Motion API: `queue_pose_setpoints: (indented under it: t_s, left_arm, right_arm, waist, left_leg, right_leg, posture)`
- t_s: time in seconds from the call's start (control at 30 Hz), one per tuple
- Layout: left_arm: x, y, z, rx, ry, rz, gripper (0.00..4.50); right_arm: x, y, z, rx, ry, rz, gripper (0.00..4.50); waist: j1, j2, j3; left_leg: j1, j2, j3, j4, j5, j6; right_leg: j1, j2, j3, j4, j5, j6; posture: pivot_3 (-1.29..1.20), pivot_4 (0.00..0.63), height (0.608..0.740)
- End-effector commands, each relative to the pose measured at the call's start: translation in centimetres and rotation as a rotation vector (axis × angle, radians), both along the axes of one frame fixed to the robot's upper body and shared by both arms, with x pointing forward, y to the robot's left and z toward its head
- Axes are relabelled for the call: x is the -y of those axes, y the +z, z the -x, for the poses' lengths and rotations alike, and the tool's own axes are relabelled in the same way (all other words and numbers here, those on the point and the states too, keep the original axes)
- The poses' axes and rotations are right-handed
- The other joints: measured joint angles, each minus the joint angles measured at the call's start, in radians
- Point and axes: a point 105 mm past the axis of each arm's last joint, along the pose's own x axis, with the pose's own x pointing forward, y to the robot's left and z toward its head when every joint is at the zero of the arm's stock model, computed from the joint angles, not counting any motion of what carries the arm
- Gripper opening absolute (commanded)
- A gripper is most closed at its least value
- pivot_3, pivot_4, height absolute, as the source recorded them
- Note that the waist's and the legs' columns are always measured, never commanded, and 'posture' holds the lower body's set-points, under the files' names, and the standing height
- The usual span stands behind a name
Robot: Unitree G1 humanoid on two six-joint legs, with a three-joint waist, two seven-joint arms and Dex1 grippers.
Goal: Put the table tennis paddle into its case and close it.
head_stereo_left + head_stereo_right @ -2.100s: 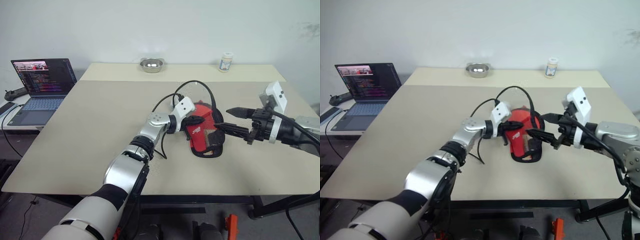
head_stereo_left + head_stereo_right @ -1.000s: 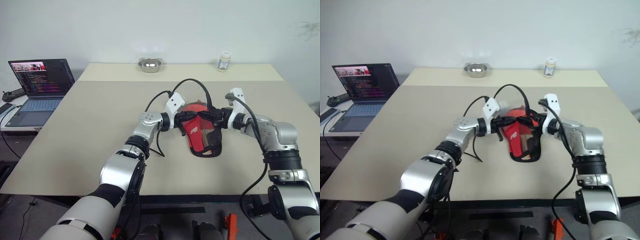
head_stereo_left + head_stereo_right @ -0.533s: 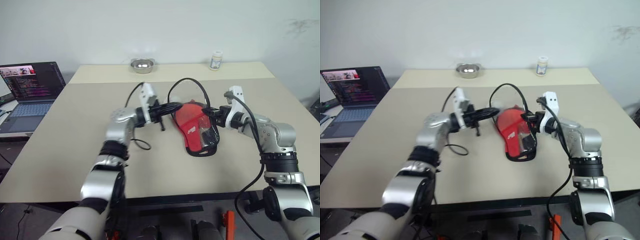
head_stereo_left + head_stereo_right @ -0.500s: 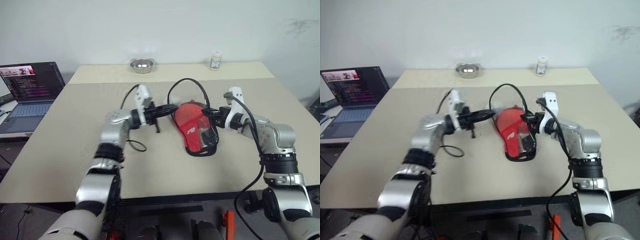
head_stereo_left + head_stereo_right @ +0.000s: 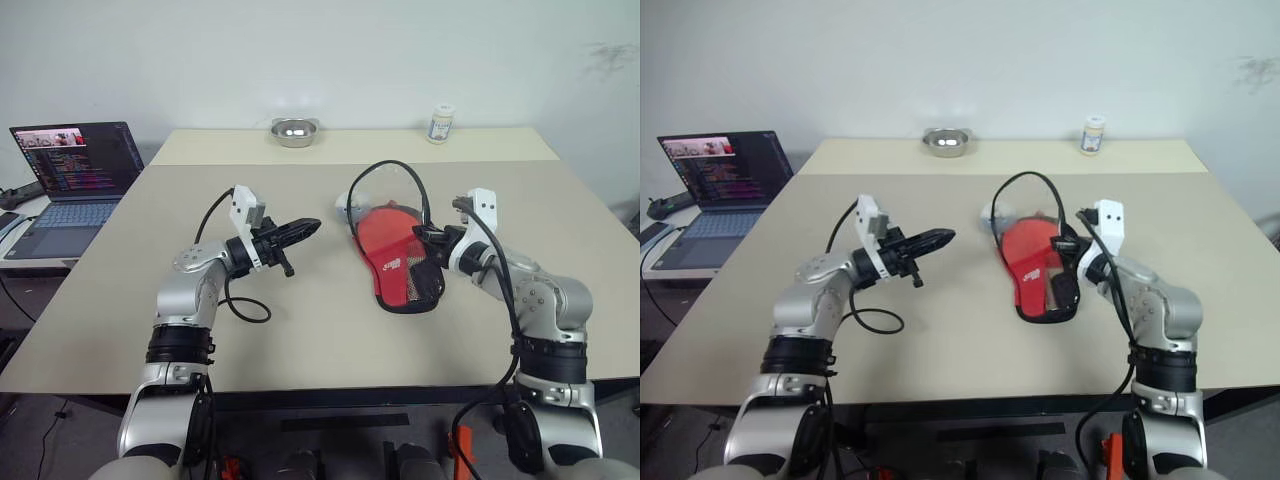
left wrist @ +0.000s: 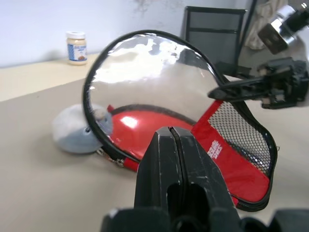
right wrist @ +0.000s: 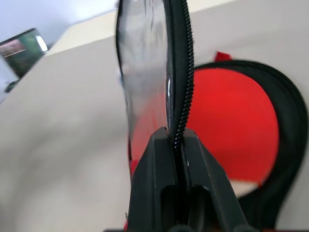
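On the beige table (image 5: 150,260) we see the case (image 5: 403,262) lying open near the middle, a little toward our right side. Its lower half lies flat on the table, red with a mesh pocket and a white logo, and its clear flap with the black zipper edge stands up above it like an open lid. The table tennis paddle (image 7: 231,121) lies inside the case with the red rubber face up, and a pale piece of the handle shows at the narrow end of the case. Our right gripper (image 7: 175,145) has its two fingers pressed together on the zipper edge of the raised flap, and it holds this edge between them. Our left gripper (image 5: 300,231) hangs above the table to the left of the case, well apart from it, with its fingers pressed together and nothing between them. A small whitish rounded object (image 6: 77,129) rests on the table just beside the round end of the case. At the far edge of the table stand a metal bowl (image 5: 294,130) and a small jar (image 5: 439,124). An open laptop (image 5: 62,180) stands on a lower surface to the left of the table.
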Motion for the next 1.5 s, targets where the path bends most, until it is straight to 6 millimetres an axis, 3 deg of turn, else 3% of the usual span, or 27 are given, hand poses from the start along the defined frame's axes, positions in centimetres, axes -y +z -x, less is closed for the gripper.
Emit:
queue_pose_setpoints:
  t_s: [0.03,0.17,0.37,0.53,0.83,1.03,1.3,1.5]
  left_arm:
    - [-0.4,1.7,0.3,0.062,0.013,0.019,0.0]
    - [-0.4,1.6,0.1,0.06,0.024,0.028,0.0]
    - [-0.1,1.5,0.0,0.062,0.04,0.045,0.0]
    - [-0.1,1.5,0.0,0.066,0.048,0.049,0.0]
    - [0.0,1.6,-0.5,0.08,0.079,0.053,0.0]
    - [-0.2,1.5,-0.4,0.092,0.096,0.045,0.0]
    - [-0.6,1.3,-0.1,0.098,0.113,0.032,0.0]
    - [-0.7,1.3,-0.1,0.103,0.117,0.022,0.0]
  right_arm:
    - [0.7,0.0,0.4,0.0,-0.066,0.012,0.03]
    - [1.4,-0.9,0.4,-0.035,-0.145,0.024,0.03]
    - [1.5,-4.0,1.8,-0.172,-0.247,0.032,0.03]
    - [1.5,-4.6,2.0,-0.22,-0.282,0.005,0.03]
    - [1.1,-4.2,-1.5,-0.275,-0.352,-0.107,0.03]
    - [4.1,-4.4,-3.4,-0.277,-0.476,-0.06,0.03]
    - [3.9,-2.3,-1.1,-0.244,-0.524,-0.094,0.03]
    - [1.8,-2.6,1.3,-0.271,-0.518,-0.118,0.03]
  waist:
    - [0.0,0.0,0.0]
    - [0.0,0.0,0.0]
    - [0.001,0.0,0.0]
    - [0.004,0.0,0.0]
    - [0.0,0.0,0.0]
    - [-0.001,0.001,0.0]
    - [0.002,0.001,0.0]
    - [0.002,0.001,0.0]
  left_leg:
    - [0.0,0.0,0.0,0.0,0.0,0.0]
    - [0.0,0.0,0.0,0.0,0.0,0.0]
    - [0.0,0.0,0.0,0.0,0.0,0.0]
    - [0.001,0.0,-0.001,0.0,0.0,0.0]
    - [0.002,0.0,0.0,-0.001,0.0,0.001]
    - [0.002,0.0,0.0,-0.001,0.0,0.001]
    - [0.001,0.0,0.0,-0.001,0.0,0.0]
    - [0.001,0.0,-0.001,-0.002,-0.001,0.001]
  right_leg:
    - [0.0,0.0,0.0,0.0,0.0,0.0]
    - [0.0,0.0,0.0,0.0,0.0,0.0]
    - [0.0,0.0,0.0,0.0,0.0,0.0]
    - [0.001,0.0,-0.001,-0.001,0.0,0.0]
    - [0.002,0.0,0.0,0.0,0.0,0.0]
    - [0.001,0.0,0.0,0.0,0.0,0.0]
    - [0.0,0.0,0.0,0.0,0.0,0.0]
    - [0.0,0.0,0.0,0.0,0.0,0.0]
  posture:
    - [0.0,0.15,0.74]
    - [0.0,0.15,0.74]
    - [0.0,0.15,0.74]
    - [0.0,0.15,0.74]
    - [0.0,0.15,0.74]
    - [0.0,0.15,0.74]
    - [0.0,0.15,0.74]
    - [0.0,0.15,0.74]
